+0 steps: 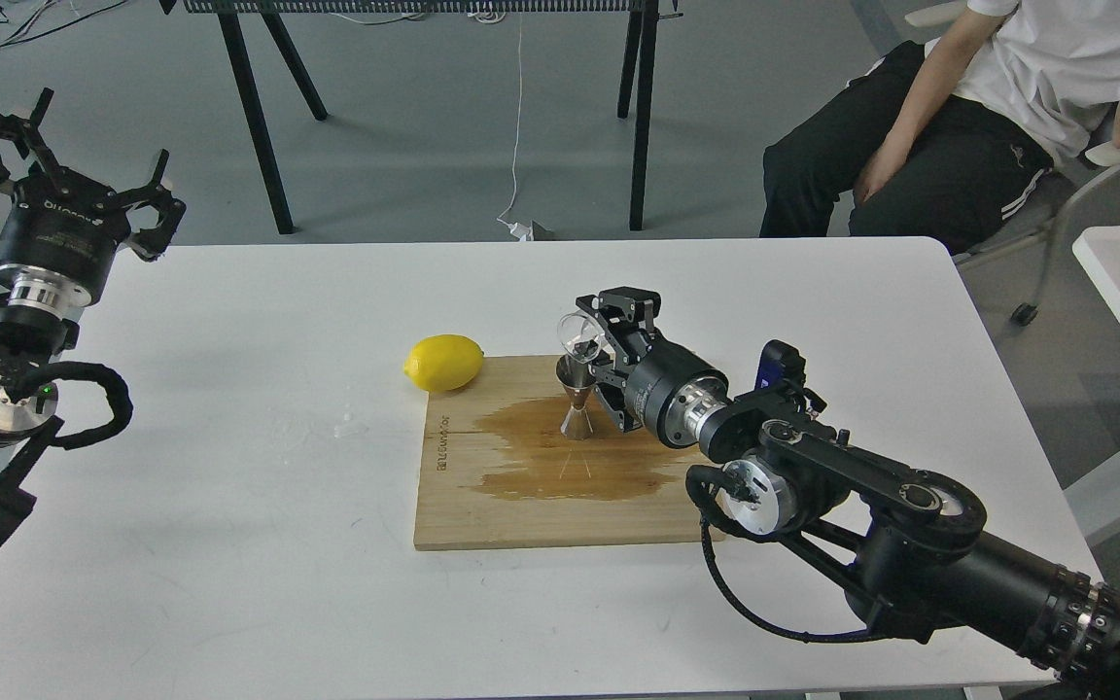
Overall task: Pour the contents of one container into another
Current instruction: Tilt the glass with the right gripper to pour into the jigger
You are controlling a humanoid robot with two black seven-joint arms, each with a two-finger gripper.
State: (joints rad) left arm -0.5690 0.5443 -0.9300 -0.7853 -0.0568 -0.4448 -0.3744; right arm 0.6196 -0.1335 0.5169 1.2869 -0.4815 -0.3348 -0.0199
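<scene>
Left gripper [69,160]: raised at the far left edge of the table [229,544], fingers spread and holding nothing, well apart from everything on the board.

Lemon [443,363]: rests at the far left corner of the wooden board [482,515], partly over its edge, left of the jigger and clear of it.

Wet patch [560,457]: a brown stain spreads across the board around and near of the jigger's foot, so the wood there is likely slick.

Jigger [577,399]: stands upright on the board in that stain, its mouth just below the tilted cup; steel, stiff and light, with a narrow foot, so I judge a nudge would tip it.

Glass cup [580,335]: tipped on its side directly above the jigger's mouth, its opening turned down and left; whether it touches the jigger's rim I cannot tell. Clear glass, small, light, smooth and breakable; best held across its round wall with firm, modest pressure, as slip is the main risk while tilted.

Right gripper [597,340]: reaches in from the near right, clenched on the glass cup, with the cup at the left of its fingers and the jigger just below.
</scene>
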